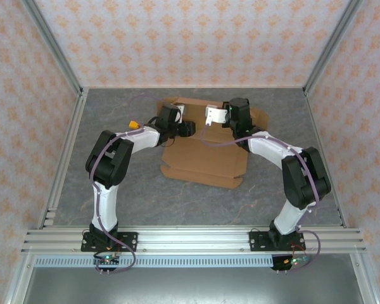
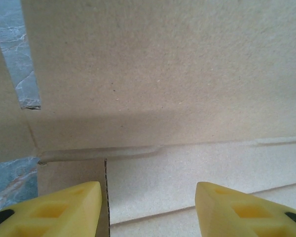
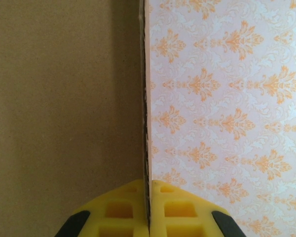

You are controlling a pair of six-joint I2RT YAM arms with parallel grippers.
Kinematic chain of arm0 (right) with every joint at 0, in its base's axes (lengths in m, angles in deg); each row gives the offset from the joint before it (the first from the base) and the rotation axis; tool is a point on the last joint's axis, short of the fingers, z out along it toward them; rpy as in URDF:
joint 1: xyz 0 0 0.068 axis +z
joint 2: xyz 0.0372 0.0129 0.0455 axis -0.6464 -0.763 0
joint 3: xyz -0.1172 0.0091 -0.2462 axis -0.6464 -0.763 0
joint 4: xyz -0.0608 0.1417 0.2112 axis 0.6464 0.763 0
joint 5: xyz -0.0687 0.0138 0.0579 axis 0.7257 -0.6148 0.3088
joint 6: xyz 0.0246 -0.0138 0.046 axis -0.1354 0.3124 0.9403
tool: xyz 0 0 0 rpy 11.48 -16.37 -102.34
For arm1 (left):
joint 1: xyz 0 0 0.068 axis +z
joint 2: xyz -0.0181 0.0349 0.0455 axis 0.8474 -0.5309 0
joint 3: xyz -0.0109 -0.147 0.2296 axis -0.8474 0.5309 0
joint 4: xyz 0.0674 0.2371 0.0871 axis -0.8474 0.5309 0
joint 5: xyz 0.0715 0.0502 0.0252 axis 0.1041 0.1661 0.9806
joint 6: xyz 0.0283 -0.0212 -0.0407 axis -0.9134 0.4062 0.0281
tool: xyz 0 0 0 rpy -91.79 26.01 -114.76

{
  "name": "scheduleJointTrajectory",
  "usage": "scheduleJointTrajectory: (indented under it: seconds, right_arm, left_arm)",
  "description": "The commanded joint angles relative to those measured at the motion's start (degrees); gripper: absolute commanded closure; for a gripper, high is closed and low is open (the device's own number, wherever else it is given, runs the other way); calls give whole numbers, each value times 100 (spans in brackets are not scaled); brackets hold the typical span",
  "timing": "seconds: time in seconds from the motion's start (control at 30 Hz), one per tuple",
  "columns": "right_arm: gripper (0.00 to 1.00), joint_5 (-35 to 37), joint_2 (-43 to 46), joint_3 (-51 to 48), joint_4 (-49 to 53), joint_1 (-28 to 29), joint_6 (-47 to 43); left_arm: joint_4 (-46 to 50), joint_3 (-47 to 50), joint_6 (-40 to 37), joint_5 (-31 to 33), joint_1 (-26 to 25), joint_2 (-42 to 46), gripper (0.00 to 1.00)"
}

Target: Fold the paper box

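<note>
One panel of the paper box, lying in the middle of the table, is pinched edge-on by the right gripper, clamped tight on it. I'd hold that pinch firm and have the left gripper, fingers apart over a crease, press along the fold.

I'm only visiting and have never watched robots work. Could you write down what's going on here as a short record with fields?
Surface: grey table
Object: paper box, an unfolded brown cardboard sheet
Left gripper: open, yellow fingers apart over the cardboard
Right gripper: shut on a thin edge of a paper box panel
Surroundings: walls with an orange pattern
Progress: box not yet folded into shape
</note>
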Motion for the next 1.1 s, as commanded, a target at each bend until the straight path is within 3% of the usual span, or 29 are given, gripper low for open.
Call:
scheduleJointTrajectory:
  seconds: [0.0,0.3,0.67,1.07]
  right_arm:
    - [100,-93,-37,68,-355,-1,-25]
    - [100,-448,70,-60,-502,-129,-198]
    - [100,-689,-97,-645,-1367,-80,-403]
    - [100,-647,-274,-952,-1475,99,-569]
  left_arm:
    - [248,64,-172,129,-14,241,44]
    - [288,1103,-334,159,284,1421,38]
    - [450,2129,-245,329,1034,2942,35]
    - [380,2340,-238,430,1510,3281,32]
